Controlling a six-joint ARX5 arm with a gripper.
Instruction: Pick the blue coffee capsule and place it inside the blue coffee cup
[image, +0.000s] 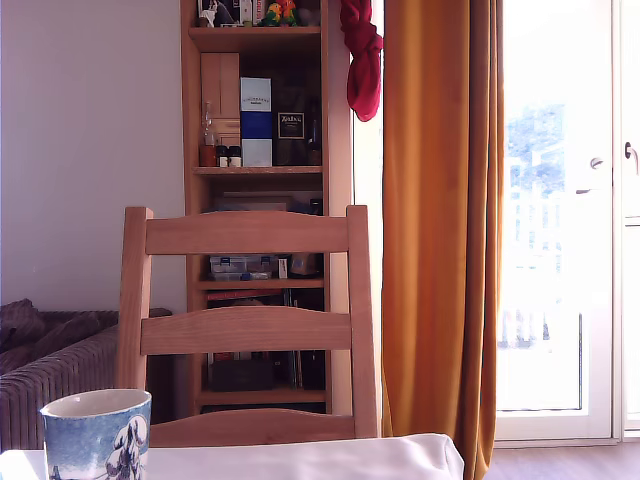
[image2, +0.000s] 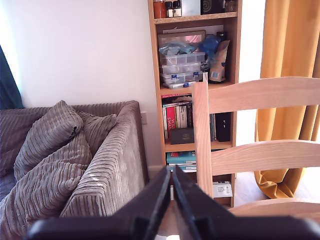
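Observation:
The blue coffee cup (image: 97, 435), a mug with a pale rim and a blue-and-white wintry print, stands on the white table (image: 330, 460) at the exterior view's lower left. The blue coffee capsule shows in neither view. My gripper (image2: 170, 174) appears only in the wrist view, raised and pointing out over the room toward the chair and sofa. Its two black fingers (image2: 150, 205) meet at their tips, and I see nothing between them. The cup does not appear in the wrist view, and the arm does not appear in the exterior view.
A wooden chair (image: 248, 330) stands right behind the table, its back (image2: 255, 150) close in front of the gripper. Behind it are a bookshelf (image: 258, 200), an orange curtain (image: 440, 220) and a grey corduroy sofa (image2: 75, 160) with cushions.

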